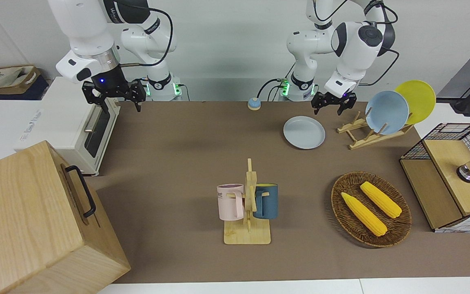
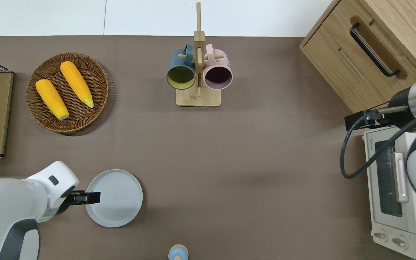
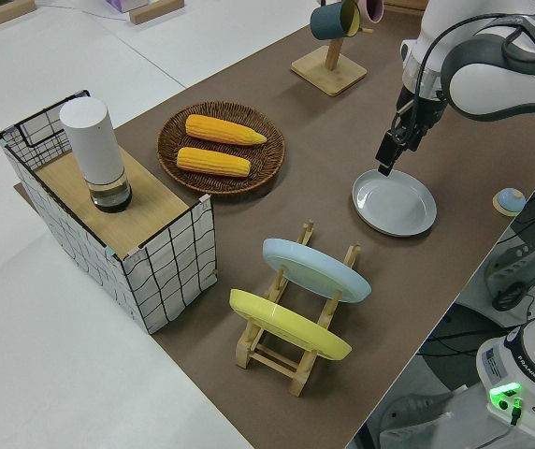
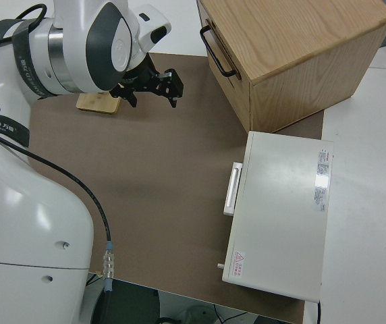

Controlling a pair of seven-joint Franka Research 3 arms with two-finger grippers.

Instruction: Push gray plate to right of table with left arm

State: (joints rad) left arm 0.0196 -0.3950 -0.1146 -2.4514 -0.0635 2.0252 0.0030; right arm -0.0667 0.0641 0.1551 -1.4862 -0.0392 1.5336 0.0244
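Pale gray-blue round plate [image 2: 114, 198] lies flat on the brown-matted table [image 2: 251, 162], near the robots. The left gripper [image 2: 91, 197] hangs over its rim toward the left arm's end, probably to push from there; its jaws are apart. The right arm is parked.

Robot lab: two bench-mounted arms [image 1: 353, 41], kitchen props on matted table [image 1: 178, 163]

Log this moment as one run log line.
left gripper: over gray plate rim, dish-rack end | plate: flat on table, unpushed | right arm: parked
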